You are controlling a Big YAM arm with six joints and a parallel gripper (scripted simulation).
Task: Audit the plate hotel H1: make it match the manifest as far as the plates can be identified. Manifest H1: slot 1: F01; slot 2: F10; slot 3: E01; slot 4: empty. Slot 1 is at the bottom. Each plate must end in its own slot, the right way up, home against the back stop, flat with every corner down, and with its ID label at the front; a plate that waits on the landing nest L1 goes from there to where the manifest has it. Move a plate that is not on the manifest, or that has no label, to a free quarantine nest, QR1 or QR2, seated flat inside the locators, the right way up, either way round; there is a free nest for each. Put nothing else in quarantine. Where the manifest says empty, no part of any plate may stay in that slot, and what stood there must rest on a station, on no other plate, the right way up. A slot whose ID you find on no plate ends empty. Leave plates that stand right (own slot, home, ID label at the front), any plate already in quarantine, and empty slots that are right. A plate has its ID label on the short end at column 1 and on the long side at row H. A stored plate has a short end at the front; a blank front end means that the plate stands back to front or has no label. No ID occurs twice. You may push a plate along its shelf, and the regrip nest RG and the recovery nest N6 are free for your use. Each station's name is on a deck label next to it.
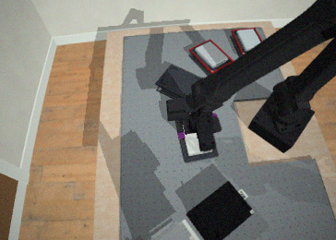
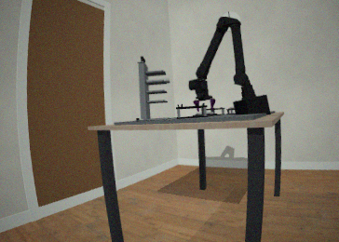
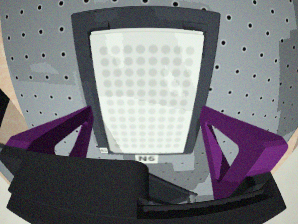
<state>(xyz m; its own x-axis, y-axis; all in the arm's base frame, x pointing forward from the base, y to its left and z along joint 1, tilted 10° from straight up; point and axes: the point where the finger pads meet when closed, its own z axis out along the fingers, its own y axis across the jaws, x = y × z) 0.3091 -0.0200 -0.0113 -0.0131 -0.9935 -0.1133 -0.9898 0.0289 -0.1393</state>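
Note:
A white plate (image 3: pixel 145 90) (image 1: pixel 193 146) lies in the dark nest N6 (image 3: pixel 81 60) (image 1: pixel 186 155), wells up, and looks flat. A small tag (image 3: pixel 103 150) at its near left corner is too small to read. My gripper (image 3: pixel 146 112) (image 1: pixel 198 126) (image 2: pixel 205 107) is open and empty above the nest, one finger out to each long side. The hotel H1 (image 2: pixel 143 91) stands upright with several shelves; from above its black top (image 1: pixel 221 210) hides the slots. Its labels cannot be read. Two red nests (image 1: pixel 224 69) (image 1: pixel 234 37) at the back each hold a pale plate.
The deck label N6 (image 3: pixel 146 158) lies at the nest's near end. A dark raised station (image 1: pixel 177 79) stands just behind the wrist, partly hidden by the arm. The arm's base (image 1: pixel 282 121) stands on the right. A white deck label (image 1: pixel 243 194) lies beside the hotel.

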